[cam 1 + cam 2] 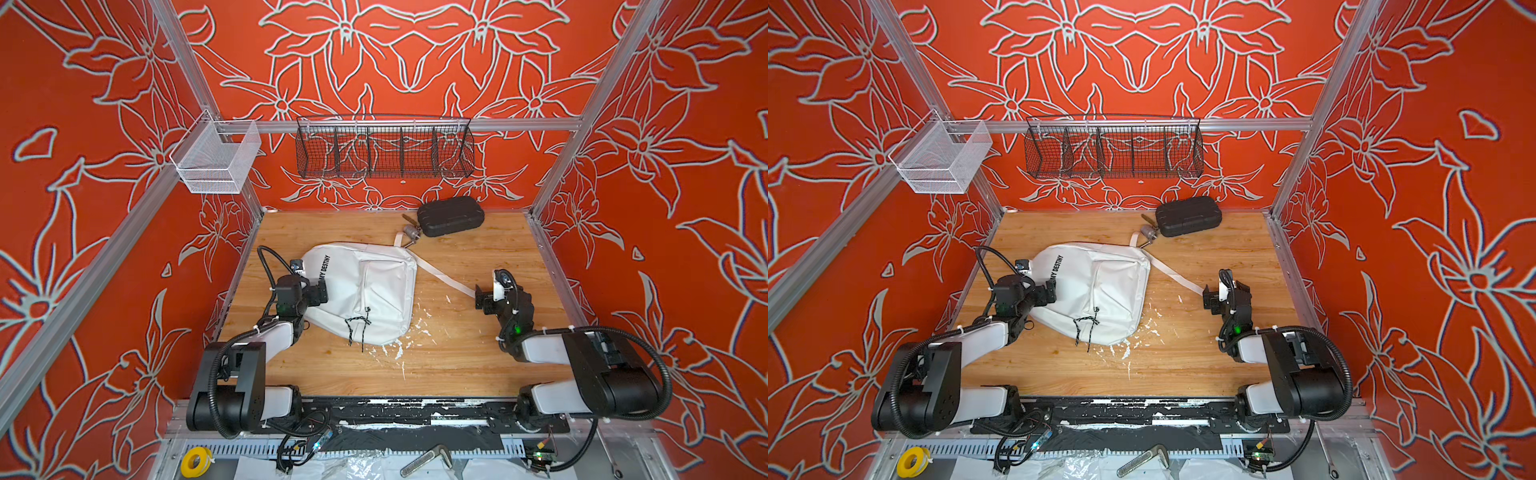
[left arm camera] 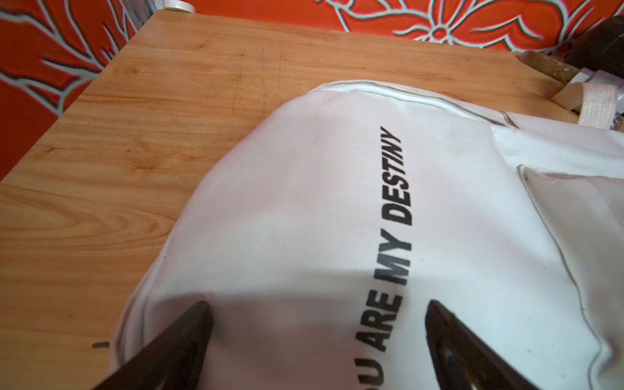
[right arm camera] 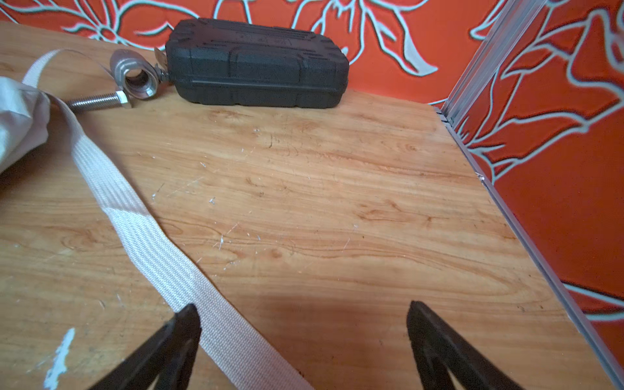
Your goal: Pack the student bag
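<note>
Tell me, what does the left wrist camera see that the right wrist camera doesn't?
Only the left wrist view: the black YOU ARE MY DESTINY print on the large white fabric backpack. Only the right wrist view: the long white woven strap, the silver threaded bolt and the whole black hard oblong case. Both: the wooden tabletop and red flowered wall.

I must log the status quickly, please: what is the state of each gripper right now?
Left gripper: open, holding nothing, over the student bag.
Right gripper: open, holding nothing, beside the bag's strap.
</note>
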You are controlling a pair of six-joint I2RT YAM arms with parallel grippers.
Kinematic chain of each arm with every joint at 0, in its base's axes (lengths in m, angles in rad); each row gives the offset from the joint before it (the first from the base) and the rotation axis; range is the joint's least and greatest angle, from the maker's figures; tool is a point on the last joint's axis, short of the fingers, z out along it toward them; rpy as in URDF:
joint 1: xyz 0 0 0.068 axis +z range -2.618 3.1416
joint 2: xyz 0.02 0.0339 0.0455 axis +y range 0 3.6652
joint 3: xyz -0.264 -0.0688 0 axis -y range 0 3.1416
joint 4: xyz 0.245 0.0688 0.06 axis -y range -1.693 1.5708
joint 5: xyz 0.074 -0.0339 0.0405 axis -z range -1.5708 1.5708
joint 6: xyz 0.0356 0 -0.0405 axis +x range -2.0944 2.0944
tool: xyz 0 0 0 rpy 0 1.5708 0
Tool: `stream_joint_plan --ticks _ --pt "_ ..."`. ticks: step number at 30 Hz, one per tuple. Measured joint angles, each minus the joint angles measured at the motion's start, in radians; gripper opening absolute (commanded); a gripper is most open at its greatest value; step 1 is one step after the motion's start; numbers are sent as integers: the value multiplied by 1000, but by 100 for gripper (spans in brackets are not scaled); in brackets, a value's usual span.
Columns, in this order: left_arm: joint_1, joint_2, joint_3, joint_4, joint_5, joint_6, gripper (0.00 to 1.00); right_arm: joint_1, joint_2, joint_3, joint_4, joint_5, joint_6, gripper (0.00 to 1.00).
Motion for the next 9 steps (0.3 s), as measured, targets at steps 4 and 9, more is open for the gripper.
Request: stream_joint_plan --ticks 4,9 --pt "-10 5 4 0 -15 0 97 -2 0 5 -8 0 0 97" --pt "-24 6 4 0 -31 5 97 -3 -1 16 -24 0 0 97"
